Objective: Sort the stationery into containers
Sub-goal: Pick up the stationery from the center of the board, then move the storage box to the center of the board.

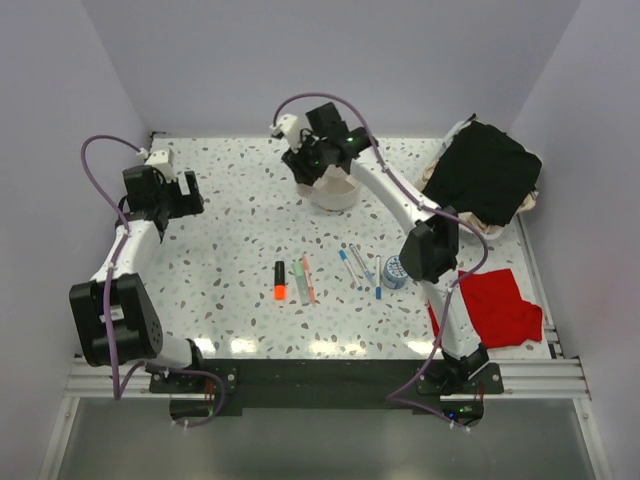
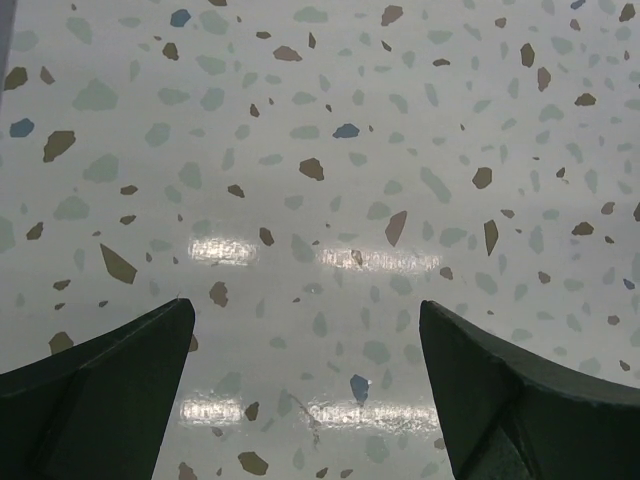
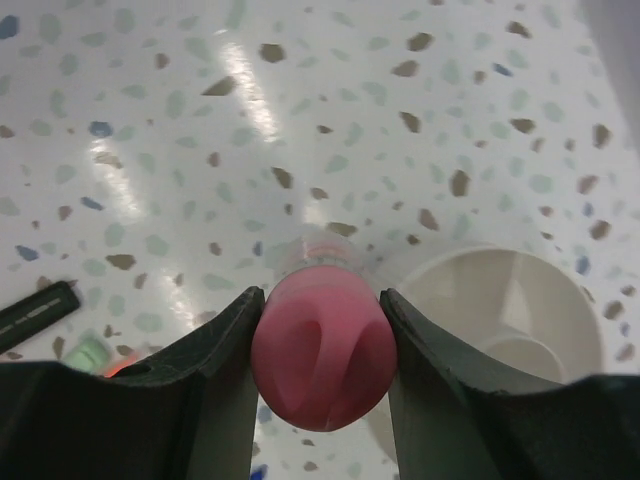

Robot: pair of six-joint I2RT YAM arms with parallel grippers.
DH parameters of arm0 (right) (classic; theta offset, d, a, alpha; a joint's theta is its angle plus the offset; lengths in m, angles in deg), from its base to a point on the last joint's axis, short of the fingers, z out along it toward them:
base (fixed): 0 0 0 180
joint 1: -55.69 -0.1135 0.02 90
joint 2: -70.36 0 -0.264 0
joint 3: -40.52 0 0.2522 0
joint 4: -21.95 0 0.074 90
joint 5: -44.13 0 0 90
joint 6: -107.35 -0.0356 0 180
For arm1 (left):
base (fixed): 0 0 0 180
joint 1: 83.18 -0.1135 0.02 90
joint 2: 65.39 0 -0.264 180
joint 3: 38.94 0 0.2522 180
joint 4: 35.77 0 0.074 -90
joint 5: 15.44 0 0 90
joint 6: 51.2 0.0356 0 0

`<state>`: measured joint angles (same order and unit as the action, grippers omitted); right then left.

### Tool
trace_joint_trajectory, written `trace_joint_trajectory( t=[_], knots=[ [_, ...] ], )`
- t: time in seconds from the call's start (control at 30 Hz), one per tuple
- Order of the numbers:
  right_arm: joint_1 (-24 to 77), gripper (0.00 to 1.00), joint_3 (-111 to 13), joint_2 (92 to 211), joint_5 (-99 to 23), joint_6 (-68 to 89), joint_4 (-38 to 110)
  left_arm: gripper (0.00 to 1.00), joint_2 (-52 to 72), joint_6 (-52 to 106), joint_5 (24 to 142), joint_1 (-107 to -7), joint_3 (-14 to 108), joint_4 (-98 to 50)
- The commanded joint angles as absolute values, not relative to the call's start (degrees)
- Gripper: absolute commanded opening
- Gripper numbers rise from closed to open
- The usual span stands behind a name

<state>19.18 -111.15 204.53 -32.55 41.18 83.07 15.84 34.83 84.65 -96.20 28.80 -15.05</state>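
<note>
My right gripper is shut on the pink-capped stubby stick and holds it in the air just left of the round white divided bowl. In the top view this gripper hangs over the bowl at the back middle. The orange-and-black highlighter, the thin pink and green pens and the slim blue-and-white pens lie in a row on the table's middle. My left gripper is open and empty over bare table at the far left.
A white slatted basket with black cloth stands at the back right. A red cloth lies at the right front. A small round blue-and-white item sits beside the pens. Walls close in the table on three sides.
</note>
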Motion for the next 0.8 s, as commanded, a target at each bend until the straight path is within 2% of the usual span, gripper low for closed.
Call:
trace_joint_trajectory(
  t=[0.0, 0.33, 0.77],
  knots=[
    [24.75, 0.00, -114.22, 197.54, -36.64, 40.90, 80.45, 1.00, 19.24, 34.66, 88.36, -94.44, 33.71, -14.90],
    [28.09, 0.00, -117.47, 196.84, -35.50, 36.42, 76.93, 1.00, 21.35, 36.16, 85.90, -88.11, 36.35, -14.63],
    [33.45, 0.00, -119.23, 198.07, -40.86, 36.77, 75.09, 1.00, 21.88, 36.07, 83.88, -85.30, 37.49, -12.78]
  ],
)
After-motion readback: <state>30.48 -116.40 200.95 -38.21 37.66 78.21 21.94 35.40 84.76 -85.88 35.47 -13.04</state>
